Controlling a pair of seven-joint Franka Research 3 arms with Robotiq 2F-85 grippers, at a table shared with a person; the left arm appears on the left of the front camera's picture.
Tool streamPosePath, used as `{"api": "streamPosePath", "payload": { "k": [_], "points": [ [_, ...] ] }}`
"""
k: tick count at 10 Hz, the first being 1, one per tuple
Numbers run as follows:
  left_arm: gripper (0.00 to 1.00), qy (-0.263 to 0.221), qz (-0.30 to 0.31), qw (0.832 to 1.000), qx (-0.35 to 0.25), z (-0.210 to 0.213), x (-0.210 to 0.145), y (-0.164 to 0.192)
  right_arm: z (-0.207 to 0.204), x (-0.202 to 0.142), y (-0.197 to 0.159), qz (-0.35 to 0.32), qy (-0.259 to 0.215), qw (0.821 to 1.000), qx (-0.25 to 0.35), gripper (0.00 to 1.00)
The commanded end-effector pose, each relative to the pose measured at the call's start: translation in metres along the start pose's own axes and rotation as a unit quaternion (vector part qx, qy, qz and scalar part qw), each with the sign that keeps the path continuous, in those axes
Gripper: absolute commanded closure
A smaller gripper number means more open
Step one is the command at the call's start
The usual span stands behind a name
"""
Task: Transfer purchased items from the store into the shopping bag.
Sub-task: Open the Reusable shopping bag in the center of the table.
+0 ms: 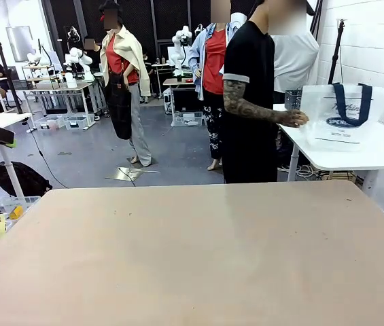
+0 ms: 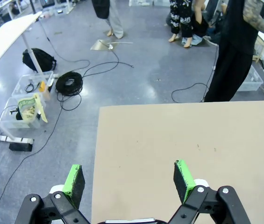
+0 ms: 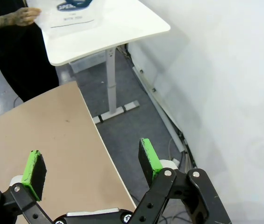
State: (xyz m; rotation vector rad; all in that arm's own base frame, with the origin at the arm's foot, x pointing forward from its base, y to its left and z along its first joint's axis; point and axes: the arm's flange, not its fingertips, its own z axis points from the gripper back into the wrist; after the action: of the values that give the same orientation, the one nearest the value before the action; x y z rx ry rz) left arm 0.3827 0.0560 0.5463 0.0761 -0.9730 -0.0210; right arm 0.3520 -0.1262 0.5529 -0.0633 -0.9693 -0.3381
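A person's hand [image 1: 293, 119] rests on the shopping bag [image 1: 344, 115], which stands on a white table [image 1: 382, 153] beyond the matte tan table [image 1: 192, 251]. The dark lattice store basket [image 1: 292, 99] sits just beside it. The left claw [image 2: 128, 177] and right claw [image 3: 92, 165] gape wide, holding nothing. They had best wait clear of the person. The thin translucent bag looks floppy.

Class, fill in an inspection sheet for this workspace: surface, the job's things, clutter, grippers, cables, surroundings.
Surface: beige table, a few faint dark specks.
Job's things: shopping bag on the white side table, a person's hand on it; dark basket next to it, contents cannot be told.
Clutter: clear bins of oddments on the floor.
Grippers: left gripper and right gripper open, holding nothing.
Cables: black coil on the floor.
Surroundings: person in black at the side table; white wall.
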Motion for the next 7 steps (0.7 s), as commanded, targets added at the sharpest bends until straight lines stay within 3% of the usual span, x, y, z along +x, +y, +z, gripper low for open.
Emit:
{"api": "streamPosePath", "payload": {
  "k": [1,7],
  "points": [
    [0.0,0.003,-0.004,1.0,0.006,0.0015,-0.0001,0.0013,-0.0011,-0.0012,0.0003,0.004,0.003,1.0,-0.005,0.0],
    [0.0,0.003,-0.004,1.0,0.006,0.0015,-0.0001,0.0013,-0.0011,-0.0012,0.0003,0.004,0.003,1.0,-0.005,0.0]
  ]
}}
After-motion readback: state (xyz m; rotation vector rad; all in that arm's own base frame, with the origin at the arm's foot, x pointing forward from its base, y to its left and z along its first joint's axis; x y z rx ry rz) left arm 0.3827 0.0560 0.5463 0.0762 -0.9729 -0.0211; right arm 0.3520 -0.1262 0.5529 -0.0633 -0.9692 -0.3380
